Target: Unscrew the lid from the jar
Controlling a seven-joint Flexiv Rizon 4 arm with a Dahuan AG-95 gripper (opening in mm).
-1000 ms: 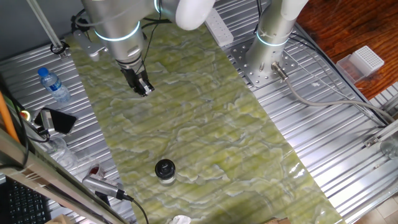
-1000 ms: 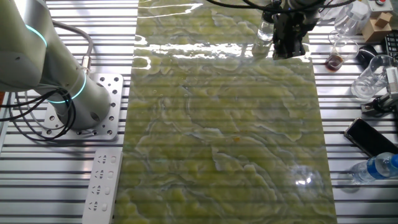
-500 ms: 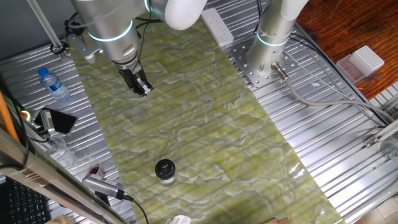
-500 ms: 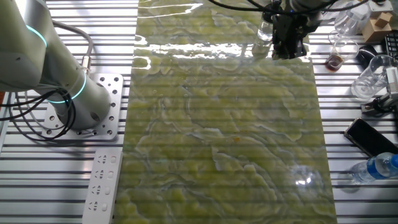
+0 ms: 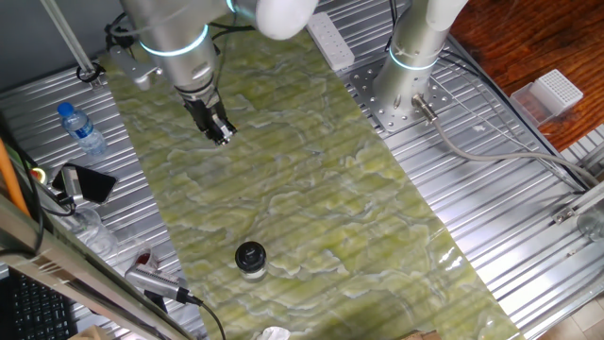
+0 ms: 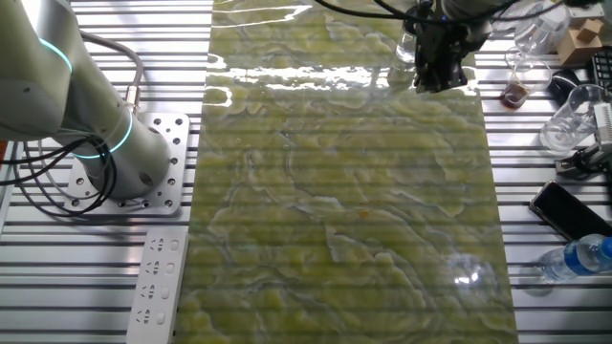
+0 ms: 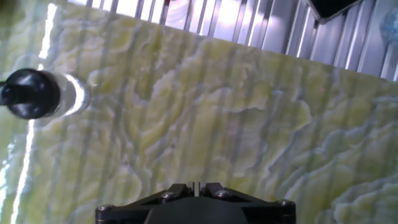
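The jar (image 5: 251, 267) is small and clear, standing upright on the green marbled mat (image 5: 311, 189) near its front edge. The black round lid (image 5: 249, 254) sits on top of it. In the hand view the lid (image 7: 26, 93) and jar (image 7: 70, 96) are at the far left edge. My gripper (image 5: 221, 136) hangs above the far left part of the mat, well apart from the jar, with its jaws together and empty. In the hand view the gripper (image 7: 194, 185) shows at the bottom edge. In the other fixed view the gripper (image 6: 439, 80) partly hides the jar (image 6: 408, 45).
A water bottle with a blue cap (image 5: 81, 129) and a black phone (image 5: 87, 183) lie left of the mat. A second arm's base (image 5: 408, 68) and a power strip (image 5: 331, 39) stand at the back. Glassware (image 6: 566, 120) stands beside the mat.
My gripper has shifted slightly sideways above the mat and stays shut. The jar has not moved.
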